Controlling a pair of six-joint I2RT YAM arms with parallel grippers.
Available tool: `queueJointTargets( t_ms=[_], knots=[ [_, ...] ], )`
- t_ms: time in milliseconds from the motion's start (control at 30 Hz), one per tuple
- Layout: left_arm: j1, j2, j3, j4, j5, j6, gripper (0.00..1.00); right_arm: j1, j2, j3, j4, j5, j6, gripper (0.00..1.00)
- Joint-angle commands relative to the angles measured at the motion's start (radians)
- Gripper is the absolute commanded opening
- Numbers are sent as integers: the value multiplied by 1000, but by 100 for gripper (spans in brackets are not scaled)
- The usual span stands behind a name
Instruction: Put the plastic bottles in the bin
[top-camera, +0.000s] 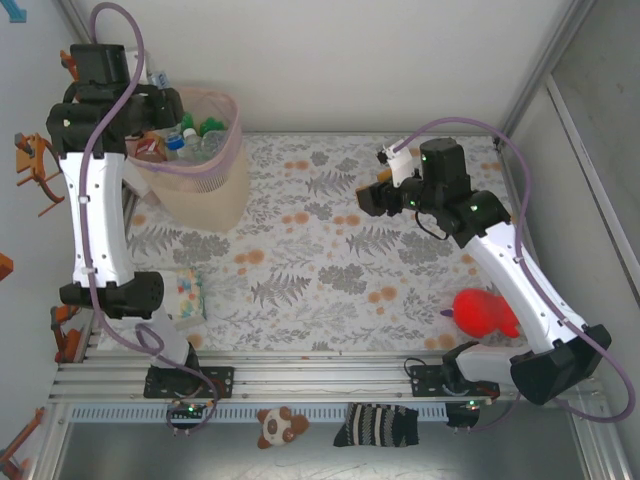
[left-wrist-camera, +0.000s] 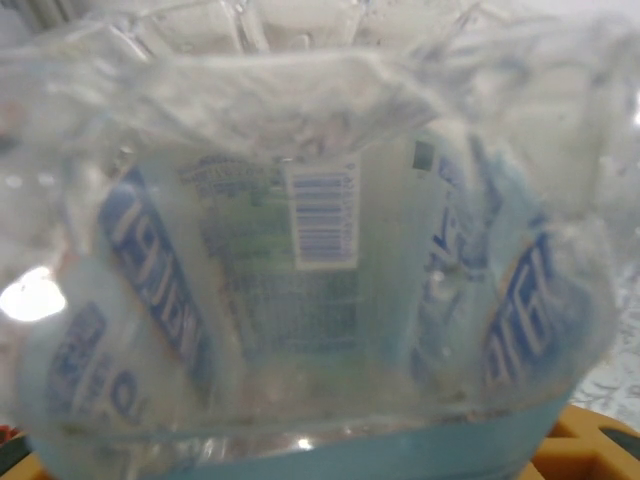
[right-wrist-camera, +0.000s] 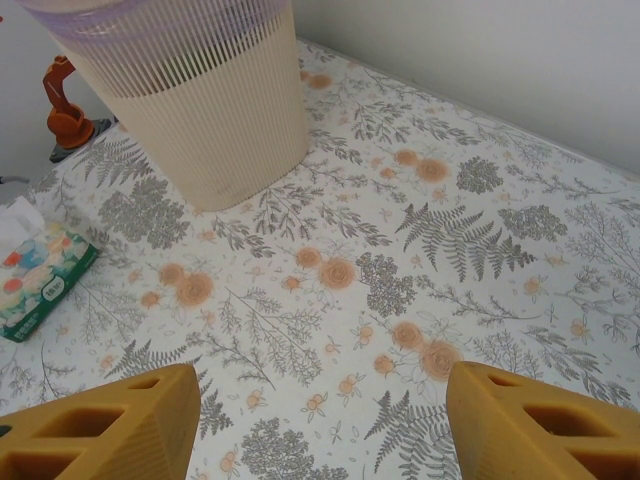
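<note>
A: Left tool (top-camera: 158, 140), position?
B: Far left corner, at the left rim of the bin (top-camera: 205, 195). Its wrist camera sits hard up against a clear bottle (left-wrist-camera: 320, 250). The bottle is crumpled, with blue lettering and a barcode on the label. Orange fingertips (left-wrist-camera: 600, 445) peek out under the bottle at the lower corners.

A: Gripping it?
B: Cannot tell. The bottle lies across the span of the fingers, but the contact itself is hidden.

A: Bin contents?
B: Several plastic bottles (top-camera: 195, 138) heaped inside, up near the rim. Clear bodies, green ones among them. The bin stands upright on the tabletop (top-camera: 330, 260), far left. Pale ribbed wall, purple band near the top.

A: Right tool (right-wrist-camera: 322, 410)?
B: Hangs over mid-tabletop, well apart from the bin and pointing toward it. Fingers stand wide, with bare floral cloth showing between them.

A: Other items?
B: Tissue box (top-camera: 188, 295) with coloured dots, near left, just beside the left arm. Red plush toy (top-camera: 485, 312), near right, close to the right arm's base.
</note>
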Motion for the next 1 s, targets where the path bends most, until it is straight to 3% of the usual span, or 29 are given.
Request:
queueJointTargets(
  t_ms=[0,333,533,967],
  knots=[
    [32,41,35,-32,33,52,50,12,2,19,2,20,4,65],
    [62,190,73,-98,60,77,50,14,-7,8,2,41,-5,65],
    [63,265,73,-129,71,88,55,14,1,8,6,39,-5,65],
    [66,301,100,-149,91,83,76,14,-10,2,2,50,-13,65]
  ],
)
